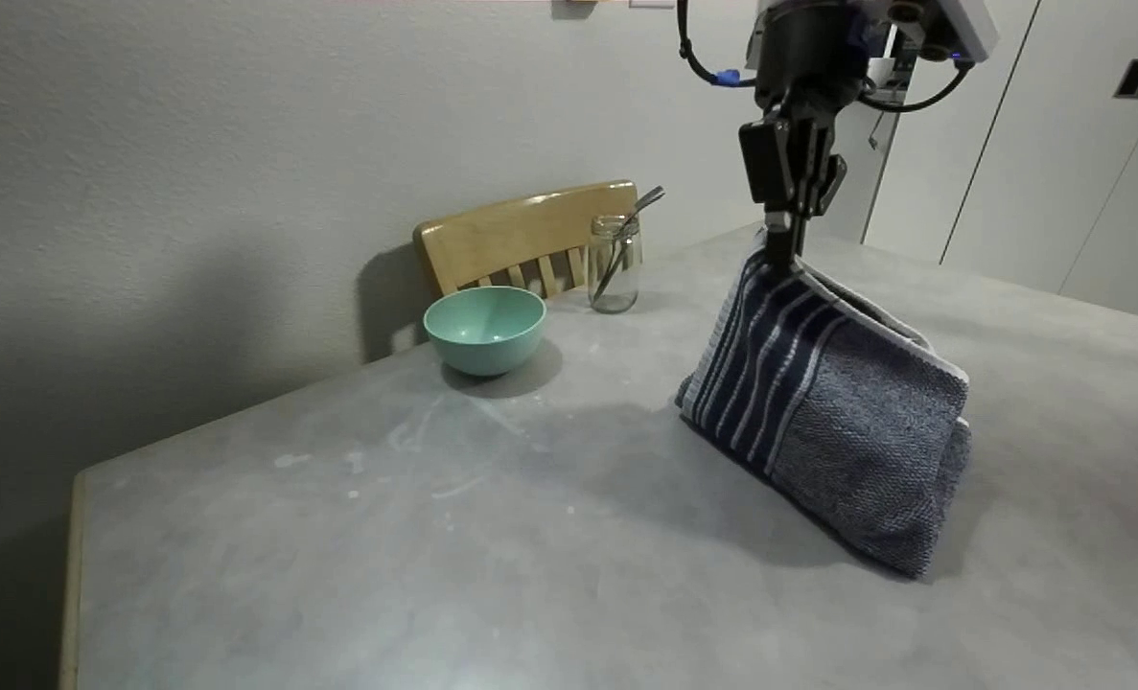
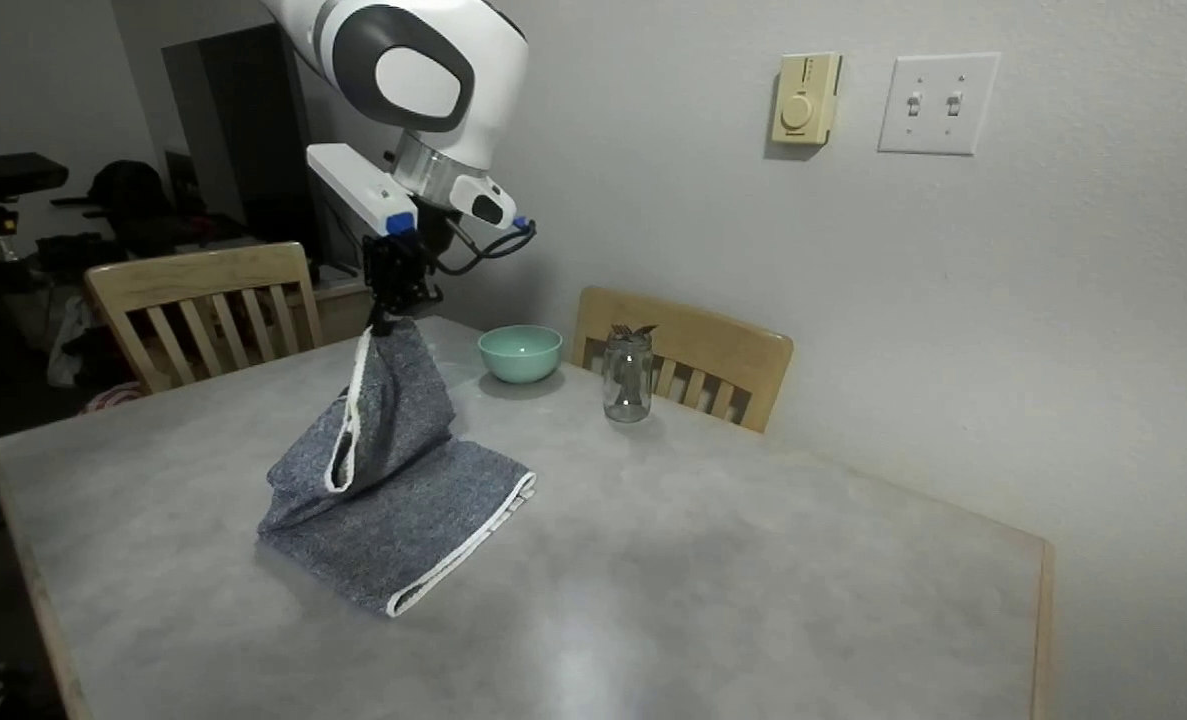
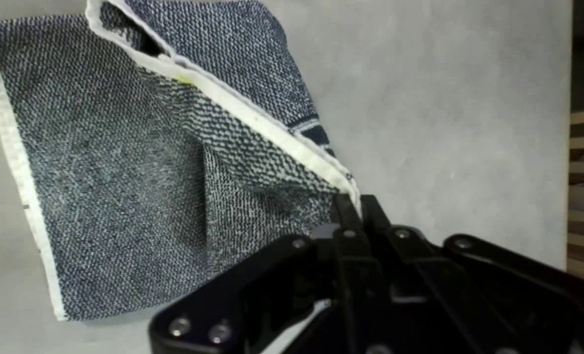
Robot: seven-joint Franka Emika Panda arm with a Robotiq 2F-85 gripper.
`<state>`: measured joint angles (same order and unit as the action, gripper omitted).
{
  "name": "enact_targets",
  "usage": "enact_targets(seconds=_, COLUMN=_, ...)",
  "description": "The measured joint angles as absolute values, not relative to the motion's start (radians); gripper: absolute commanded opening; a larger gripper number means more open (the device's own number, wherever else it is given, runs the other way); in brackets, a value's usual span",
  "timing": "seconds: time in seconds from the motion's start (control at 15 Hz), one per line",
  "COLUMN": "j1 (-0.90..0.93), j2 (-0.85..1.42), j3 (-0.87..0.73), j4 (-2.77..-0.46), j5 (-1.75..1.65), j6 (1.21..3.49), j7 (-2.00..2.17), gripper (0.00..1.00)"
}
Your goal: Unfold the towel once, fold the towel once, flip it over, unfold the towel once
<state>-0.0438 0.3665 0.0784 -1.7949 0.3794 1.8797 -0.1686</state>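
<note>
Blue-grey terry cloth, striped navy and white, makes up the towel (image 1: 861, 422), which in an exterior view is nearer than the teal bowl (image 1: 485, 355) and to its right. Its lower folds rest on the grey table (image 1: 338, 575); the gripper (image 3: 354, 204), closed on the cloth, holds a white-edged part raised above it. Behind the bowl and to its right, a glass jar (image 1: 616, 302) contains metal cutlery (image 1: 647, 198). Farther back, behind the bowl, is a wooden chair (image 1: 511, 230).
</note>
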Motion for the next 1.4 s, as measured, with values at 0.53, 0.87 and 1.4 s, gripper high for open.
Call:
enact_targets(seconds=0.53, j1=-0.040, j2=0.373, j3=0.074, j4=-1.788, j5=0.377, j6=1.879, j7=-0.159, gripper=0.02)
enact_targets(seconds=0.87, j1=-0.057, j2=0.309, j3=0.025, j4=-1.868, j5=0.381, j6=1.917, j7=-0.099, gripper=0.02)
enact_targets(seconds=1.4, j1=-0.110, j2=0.303, j3=0.010, j4=-1.898, j5=0.652, j6=1.749, j7=-0.098, gripper=0.02)
